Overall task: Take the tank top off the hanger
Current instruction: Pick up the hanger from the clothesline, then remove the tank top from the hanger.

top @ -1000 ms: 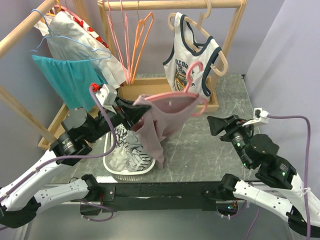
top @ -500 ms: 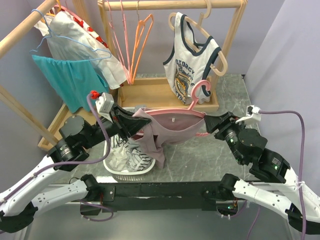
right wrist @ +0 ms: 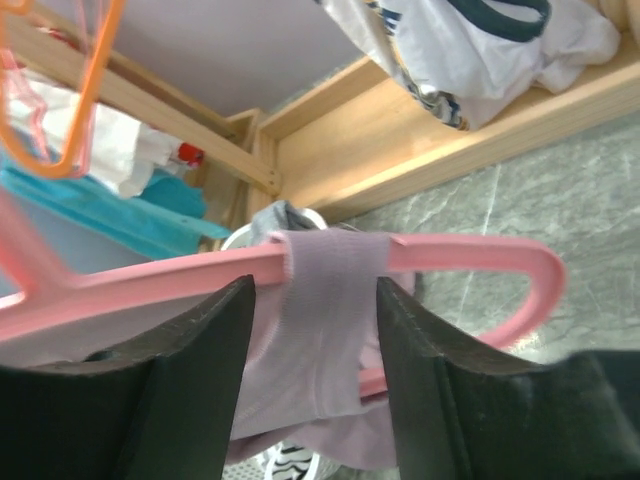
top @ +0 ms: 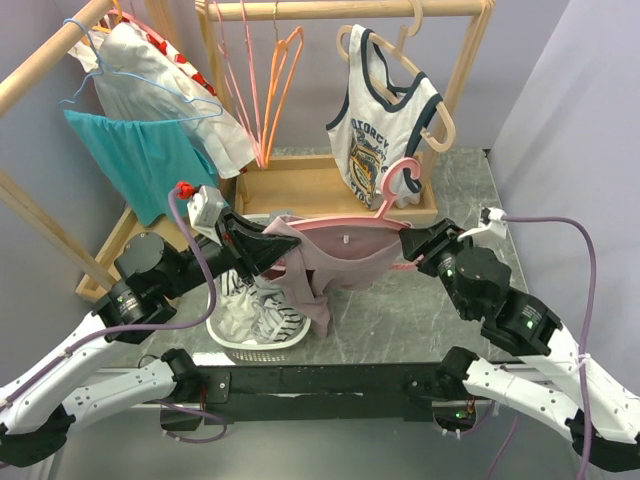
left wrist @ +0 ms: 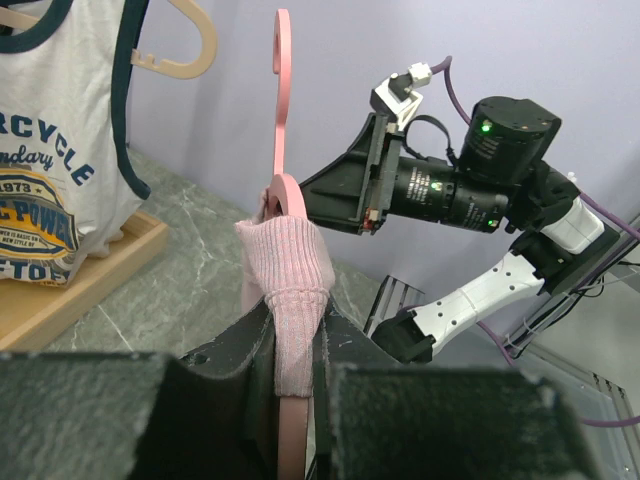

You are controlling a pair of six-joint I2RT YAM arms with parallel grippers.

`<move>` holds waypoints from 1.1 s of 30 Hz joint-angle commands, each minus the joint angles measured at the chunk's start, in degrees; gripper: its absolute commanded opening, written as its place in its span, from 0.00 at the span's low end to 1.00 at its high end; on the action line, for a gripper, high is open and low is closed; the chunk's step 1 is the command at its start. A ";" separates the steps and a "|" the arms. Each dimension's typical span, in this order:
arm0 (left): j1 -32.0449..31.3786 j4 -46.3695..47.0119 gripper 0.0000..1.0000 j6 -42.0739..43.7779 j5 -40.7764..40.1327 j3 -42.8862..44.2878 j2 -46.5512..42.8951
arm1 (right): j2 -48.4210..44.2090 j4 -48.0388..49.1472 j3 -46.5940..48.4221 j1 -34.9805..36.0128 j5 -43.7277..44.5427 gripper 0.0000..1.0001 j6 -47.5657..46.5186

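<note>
A pink plastic hanger (top: 345, 225) carries a mauve tank top (top: 340, 265) and is held level above the table. My left gripper (top: 262, 248) is shut on the hanger's left end, with the tank top's strap (left wrist: 290, 270) pinched over the hanger (left wrist: 282, 120). My right gripper (top: 418, 243) is open at the hanger's right end. In the right wrist view its fingers (right wrist: 200, 340) stand either side of the other strap (right wrist: 330, 290), which wraps over the hanger (right wrist: 470, 255); I cannot tell whether they touch it.
A white basket (top: 222, 337) of clothes sits under the tank top. A wooden rack (top: 340, 10) behind holds a white navy-trimmed tank top (top: 385, 120), bare orange and pink hangers (top: 270, 80) and a teal garment (top: 135, 155). Its wooden base tray (top: 300, 185) lies just behind the hanger.
My right gripper has moved left and slightly down to the hanger's right end and now straddles the strap. My left gripper has turned the hanger a little.
</note>
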 commanded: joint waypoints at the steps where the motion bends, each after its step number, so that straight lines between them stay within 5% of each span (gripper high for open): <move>1: -0.34 5.01 0.01 -0.91 -0.22 2.13 -1.39 | 2.27 1.17 0.88 -2.95 -3.65 0.52 1.52; 12: -0.34 3.78 0.01 0.14 -0.75 3.09 -0.68 | 1.92 2.94 -1.32 -7.96 -6.92 0.00 -1.12; 21: -0.26 0.53 0.01 1.81 -1.81 4.67 -1.82 | 0.86 -3.56 -0.62 -19.73 -4.54 0.00 -5.69; 33: -0.26 0.87 0.01 2.69 -5.32 4.94 -4.29 | 7.63 -5.15 -8.61 -26.77 -18.25 0.00 -6.04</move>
